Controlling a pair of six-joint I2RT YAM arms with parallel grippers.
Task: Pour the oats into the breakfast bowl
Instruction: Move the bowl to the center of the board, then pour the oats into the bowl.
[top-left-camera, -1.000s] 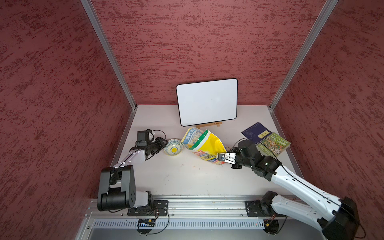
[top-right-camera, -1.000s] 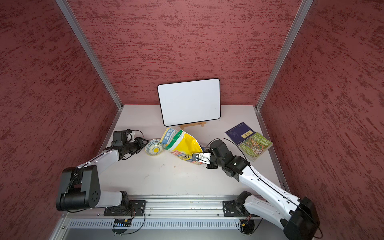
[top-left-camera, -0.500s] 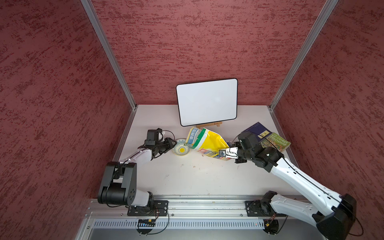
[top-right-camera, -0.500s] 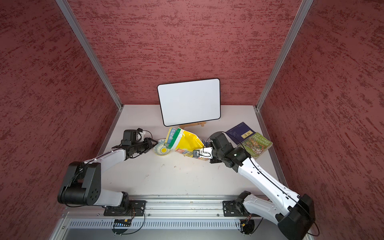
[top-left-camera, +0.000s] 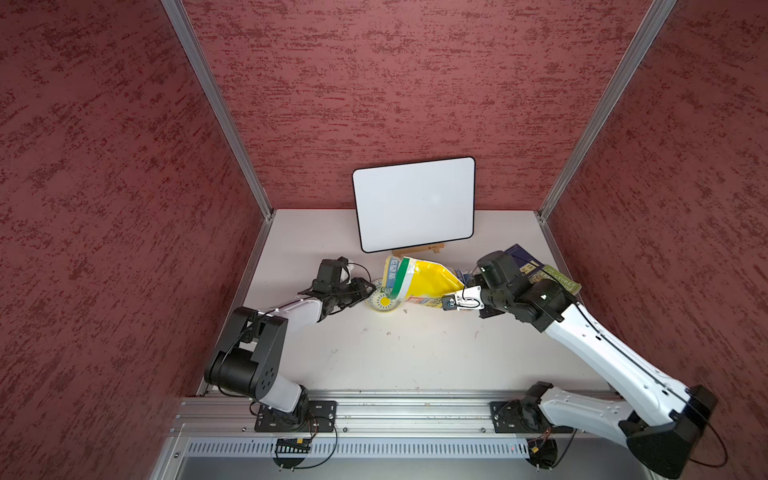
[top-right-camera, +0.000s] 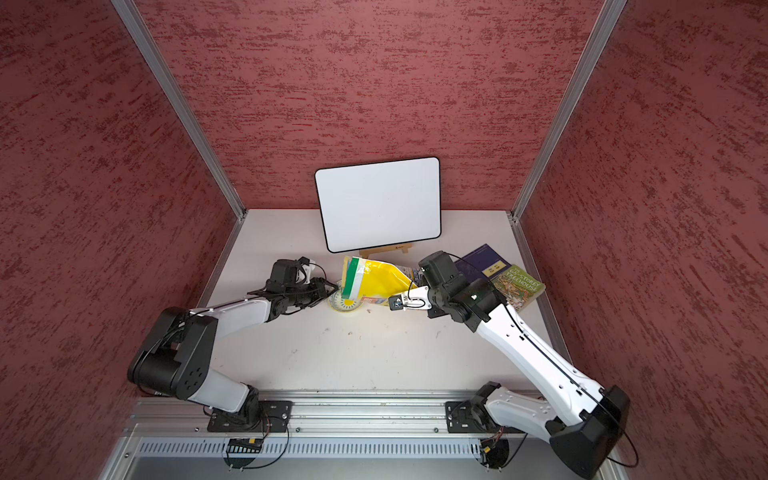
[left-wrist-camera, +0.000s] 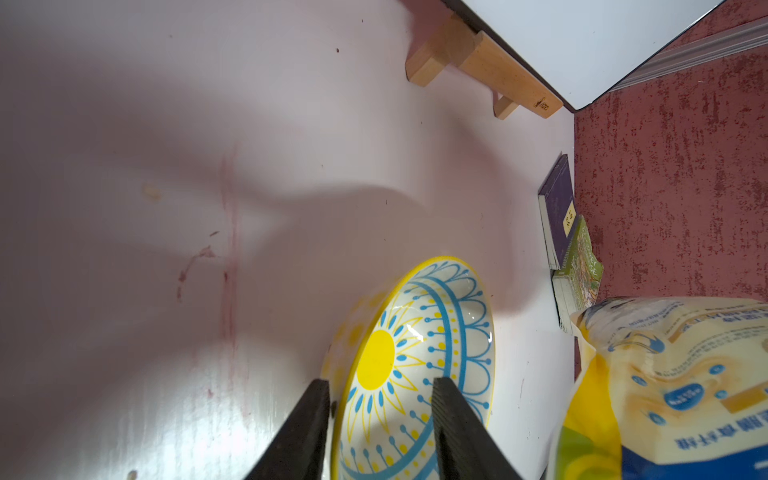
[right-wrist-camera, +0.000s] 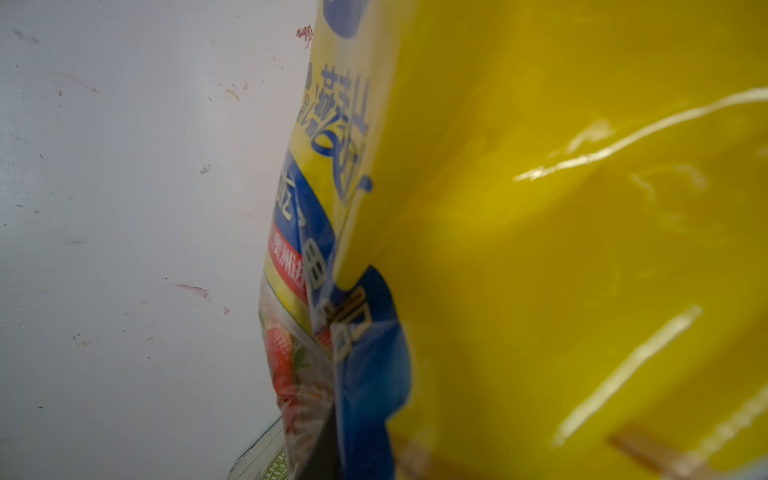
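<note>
The yellow pouch holding the oats hangs tilted, and its green-white mouth strip dips over the breakfast bowl. The oats themselves are hidden inside. My right gripper is shut on the pouch's bottom corner; in the right wrist view the pouch fills most of the frame and hides the fingers. My left gripper is partly open at the bowl's rim, one finger outside the wall and one inside. The bowl's inside shows only its blue and yellow pattern. The pouch hangs close beside it.
A whiteboard leans on a wooden stand right behind the pouch. A purple book and a green book lie at the back right, under my right arm. Red walls close in the table on three sides.
My left gripper has brought the bowl to the right, under the pouch's mouth. My right gripper has raised the pouch's bottom, so the mouth now tips down over the bowl.
</note>
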